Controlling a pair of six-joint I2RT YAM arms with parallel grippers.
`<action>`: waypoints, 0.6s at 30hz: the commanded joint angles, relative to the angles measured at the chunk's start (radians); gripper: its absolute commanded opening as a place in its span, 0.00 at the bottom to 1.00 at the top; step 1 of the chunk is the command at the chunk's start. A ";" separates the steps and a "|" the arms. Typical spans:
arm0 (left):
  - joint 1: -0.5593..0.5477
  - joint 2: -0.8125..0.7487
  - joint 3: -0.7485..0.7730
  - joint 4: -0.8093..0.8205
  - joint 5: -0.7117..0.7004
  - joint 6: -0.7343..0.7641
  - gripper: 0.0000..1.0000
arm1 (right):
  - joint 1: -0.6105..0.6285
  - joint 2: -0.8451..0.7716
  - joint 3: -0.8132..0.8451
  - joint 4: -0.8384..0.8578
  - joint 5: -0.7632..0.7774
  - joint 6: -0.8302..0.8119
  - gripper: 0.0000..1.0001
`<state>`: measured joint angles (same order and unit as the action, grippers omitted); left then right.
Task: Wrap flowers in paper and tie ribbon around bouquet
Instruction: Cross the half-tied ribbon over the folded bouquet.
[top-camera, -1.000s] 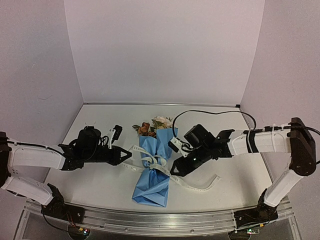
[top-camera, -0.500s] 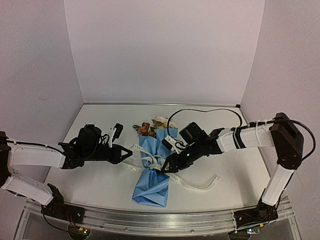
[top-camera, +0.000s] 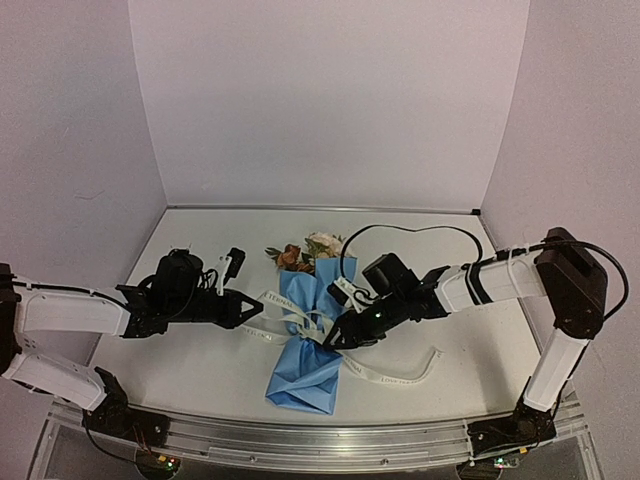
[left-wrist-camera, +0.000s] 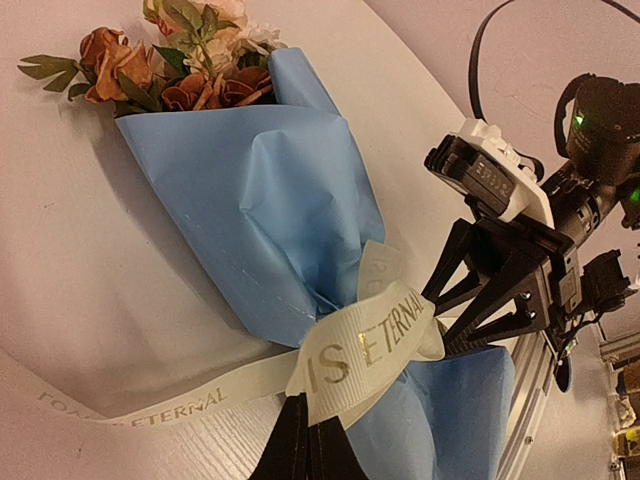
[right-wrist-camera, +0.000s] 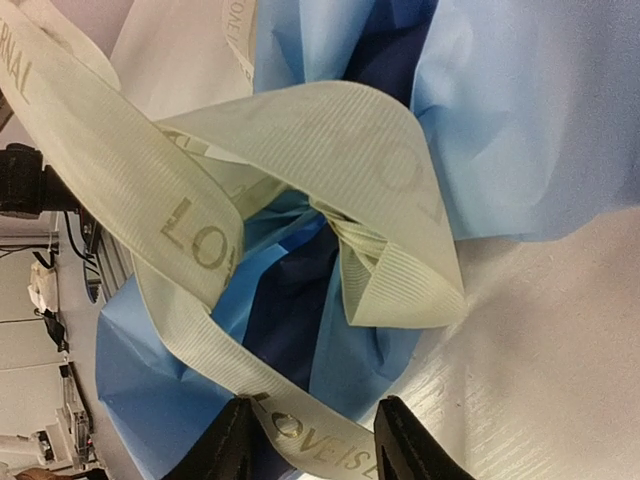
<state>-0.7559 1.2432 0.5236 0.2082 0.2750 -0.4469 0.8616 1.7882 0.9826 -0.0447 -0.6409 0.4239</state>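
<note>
Hold cream-white fabric ribbon (left-wrist-camera: 365, 345) pinched in shut left jaws, close parted right jaws on straddled strand, cinch snug around light-blue paper wrap (left-wrist-camera: 260, 190).

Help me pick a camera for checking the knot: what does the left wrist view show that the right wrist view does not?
Only the left wrist view shows the flowers, the right gripper at the knot, and the left gripper shut on the ribbon. Only the right wrist view shows the ribbon's loop up close, with a strand lying between the right gripper's open fingers. Both show the ribbon around the paper and the table.
</note>
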 joint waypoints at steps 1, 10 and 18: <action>0.003 -0.034 0.039 -0.002 -0.025 -0.007 0.00 | -0.004 -0.039 -0.011 0.066 -0.009 0.030 0.38; 0.003 -0.067 0.024 -0.014 -0.058 -0.016 0.00 | -0.003 -0.067 0.005 0.060 0.010 0.056 0.21; 0.003 -0.087 0.016 -0.019 -0.057 -0.018 0.00 | -0.004 -0.075 0.041 -0.003 0.042 0.066 0.14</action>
<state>-0.7559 1.1884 0.5236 0.1926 0.2317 -0.4549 0.8616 1.7517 0.9814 -0.0143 -0.6301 0.4822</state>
